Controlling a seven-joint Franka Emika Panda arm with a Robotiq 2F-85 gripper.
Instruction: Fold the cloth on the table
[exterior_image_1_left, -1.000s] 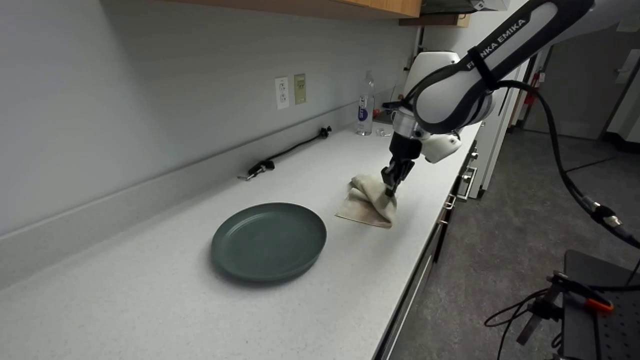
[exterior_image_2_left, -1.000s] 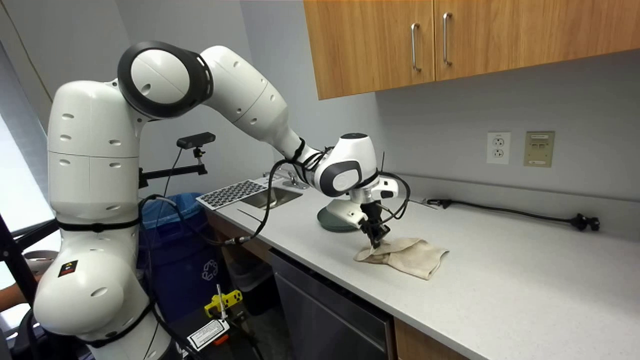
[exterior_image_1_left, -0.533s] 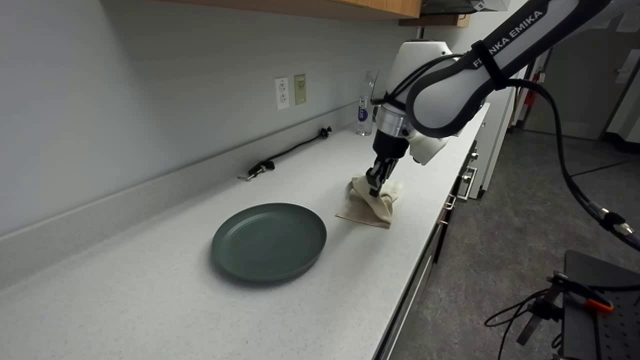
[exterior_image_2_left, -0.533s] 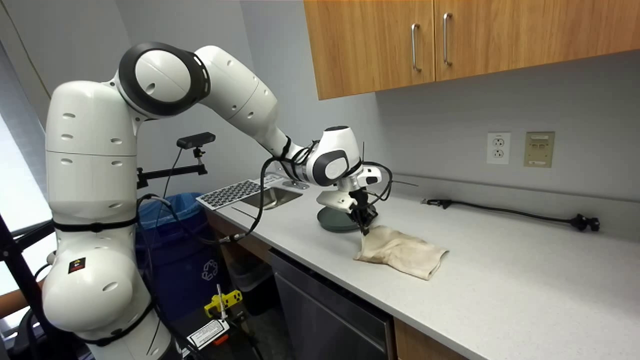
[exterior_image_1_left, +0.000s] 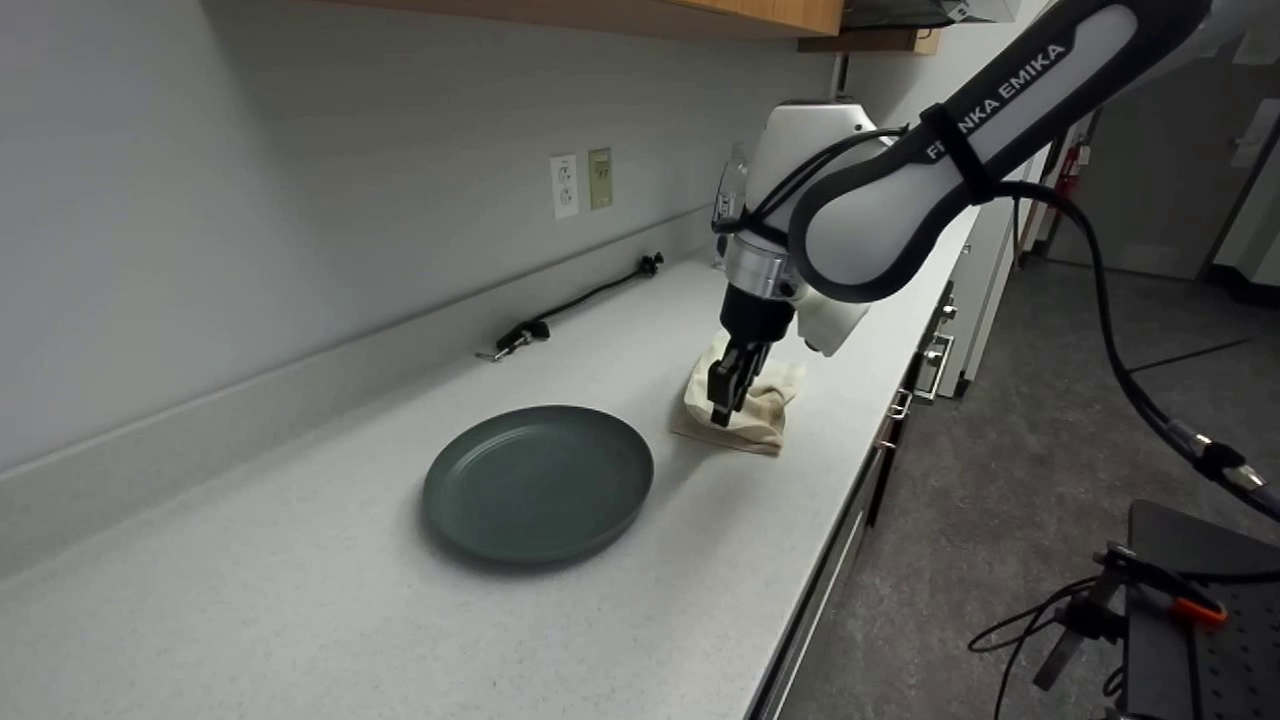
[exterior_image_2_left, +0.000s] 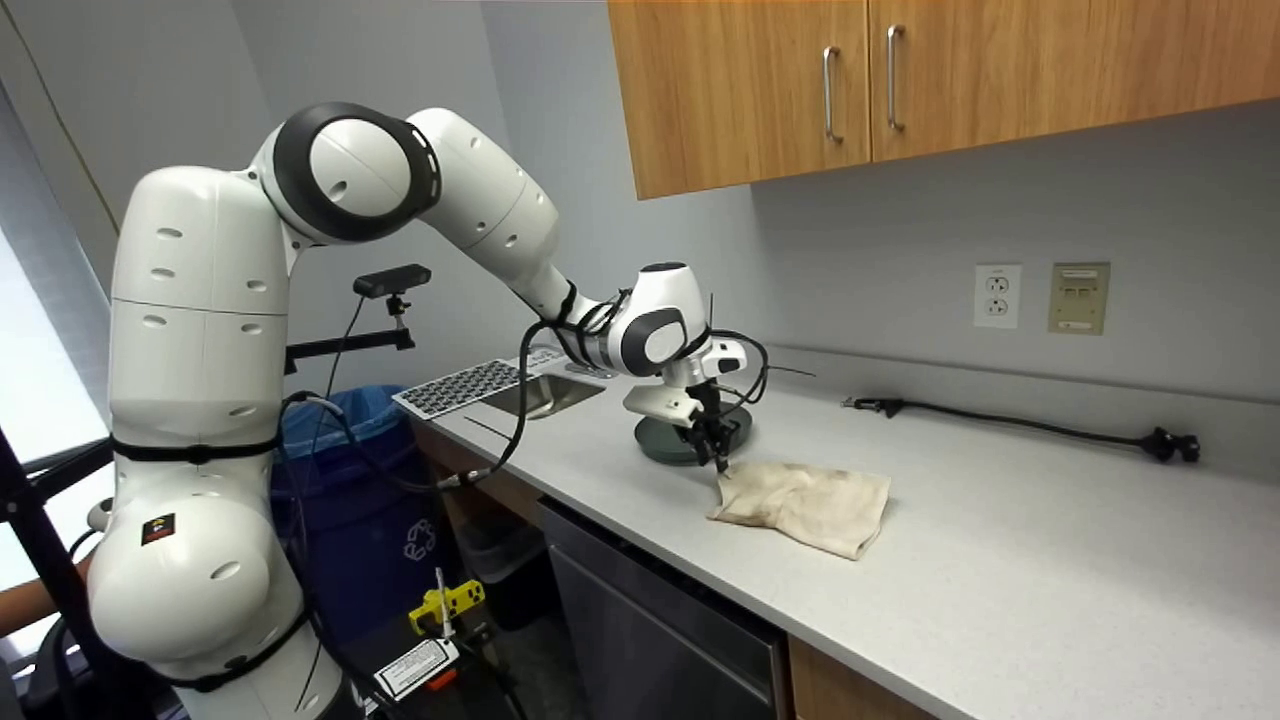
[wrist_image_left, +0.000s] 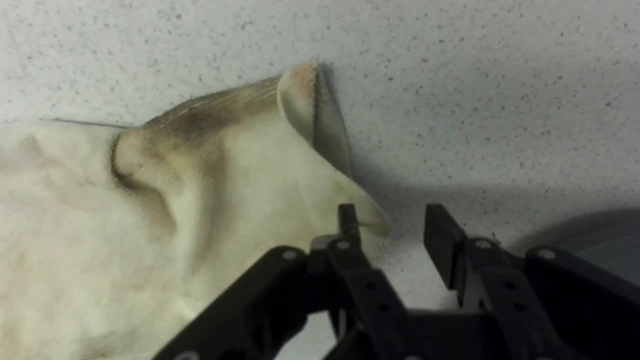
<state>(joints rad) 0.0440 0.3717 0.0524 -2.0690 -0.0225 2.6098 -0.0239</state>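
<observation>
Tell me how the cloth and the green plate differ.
The cloth is cream with brownish stains, while the plate is evenly dark green. The cloth is creased and partly folded over itself; the plate looks smooth and stiff. The cloth has an uneven, roughly four-sided outline, whereas the plate is round. Both lie on the pale countertop.

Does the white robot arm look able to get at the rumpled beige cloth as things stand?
Probably yes: its open black gripper hangs at one edge of the cloth, with nothing visible in between.
</observation>
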